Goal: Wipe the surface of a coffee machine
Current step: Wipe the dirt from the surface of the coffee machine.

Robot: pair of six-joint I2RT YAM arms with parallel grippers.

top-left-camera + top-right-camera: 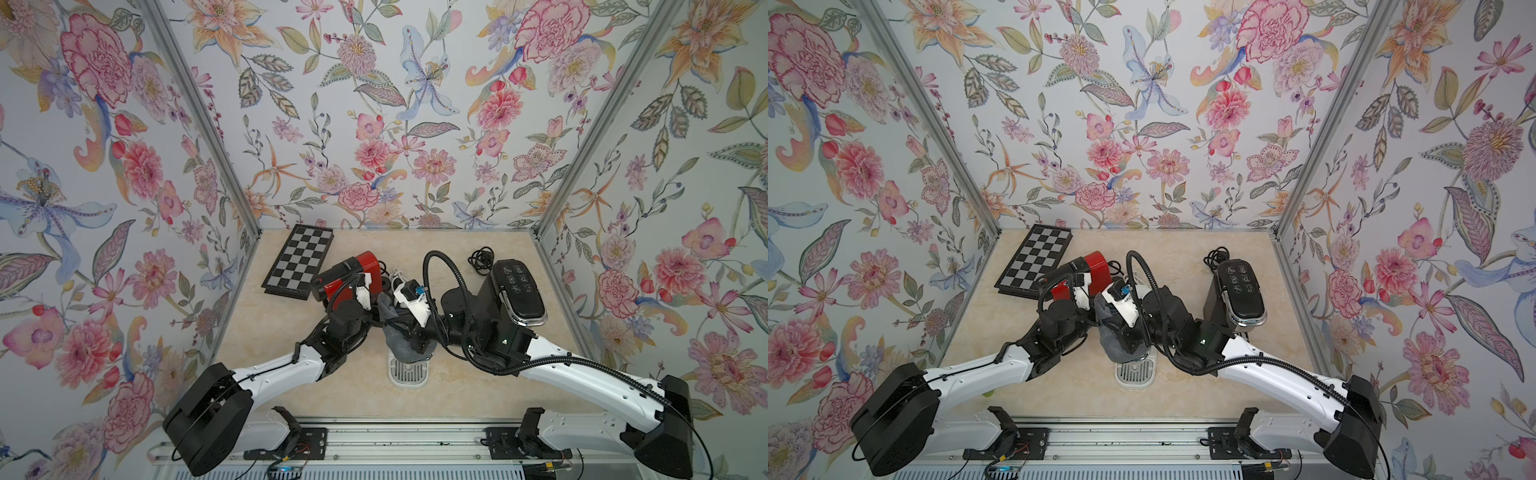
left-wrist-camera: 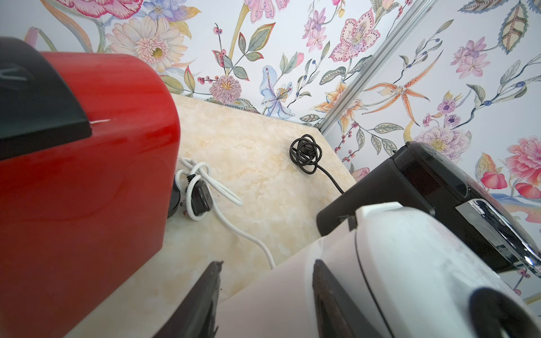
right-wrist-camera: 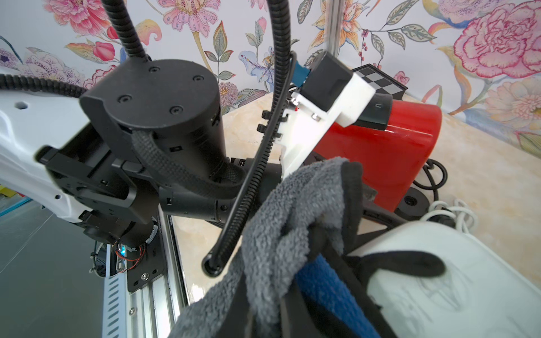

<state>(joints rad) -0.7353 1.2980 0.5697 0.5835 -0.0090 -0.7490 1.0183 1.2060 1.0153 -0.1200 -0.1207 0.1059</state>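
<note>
Currently the right gripper (image 3: 304, 307) is clamped on a grey terry cloth with a blue inner face (image 3: 292, 219); the cloth drapes over the upper front of a white rounded plastic coffee machine (image 3: 439, 292), which stands mid-table between the two arms, its slotted drip tray (image 1: 408, 371) showing in both top views just below the wrists. Left gripper (image 2: 266, 269): jaws part-way apart, astride the white shell; whether they pinch it cannot be told. Judged target is the white machine, since the cloth lies on it; a red-and-black coffee machine (image 1: 365, 268) and a black one with a button panel (image 1: 517, 291) stand to either side, neither touched by the cloth. Progress, as judged: cloth in grip and at the machine, wiping under way or about to begin; how much shell is done is not readable. Faint grey marks show on the shell near the cloth; dirt or print, unclear. Left to do: strokes over top and sides.
</note>
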